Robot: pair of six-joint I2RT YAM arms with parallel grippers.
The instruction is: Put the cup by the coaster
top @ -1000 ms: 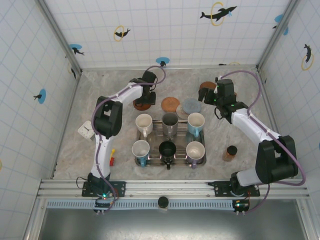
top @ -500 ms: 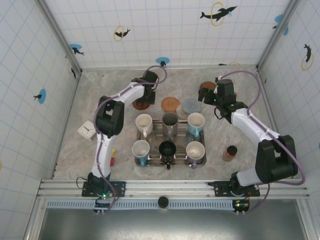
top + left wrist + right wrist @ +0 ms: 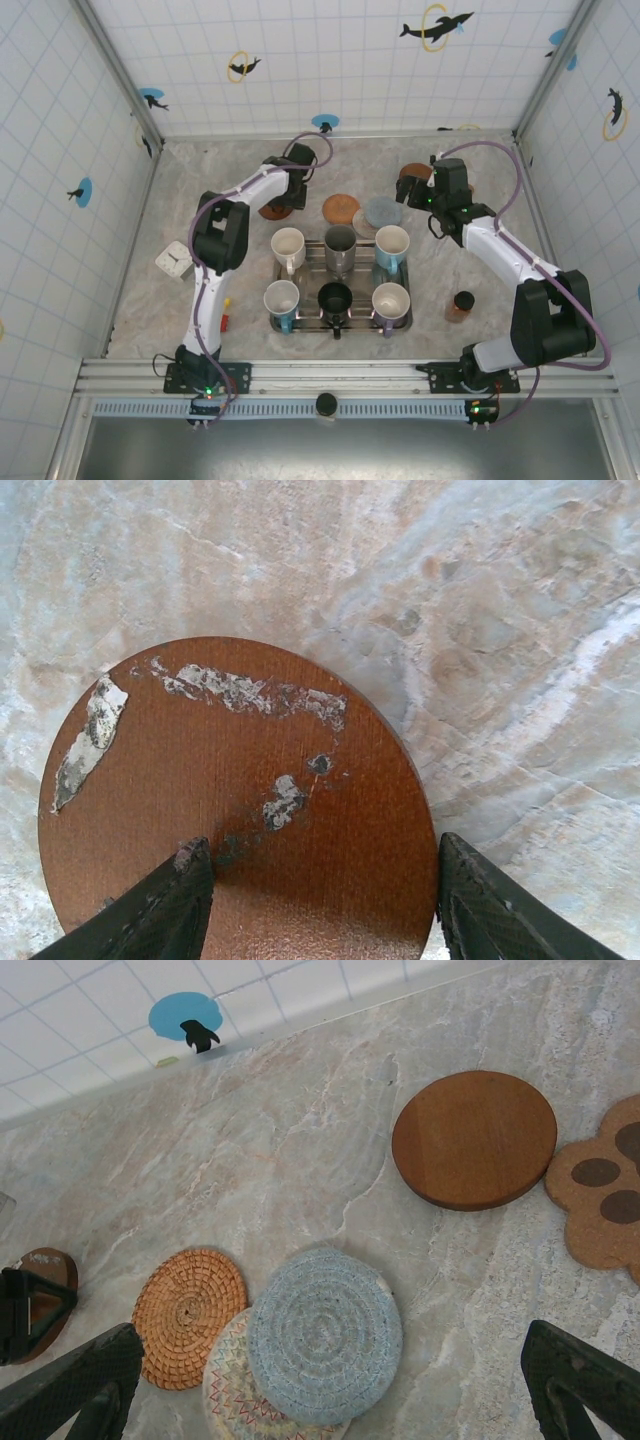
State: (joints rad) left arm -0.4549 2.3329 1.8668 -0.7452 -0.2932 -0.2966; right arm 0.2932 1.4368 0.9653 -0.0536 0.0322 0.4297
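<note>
the left gripper is now shifted a little leftward over the brown coaster, fingers apart, nothing clamped. the right gripper is kept wide open and empty. no cup is grabbed yet, so the cups are all left in the tray.

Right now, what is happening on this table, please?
No cup is held yet. The left gripper is down at the table, part open, pushing a worn brown coaster leftward, a little left of the middle of the table. The right gripper is wide open over a cluster of woven coasters on the right. Six cups stand at the metal tray in the middle.
</note>
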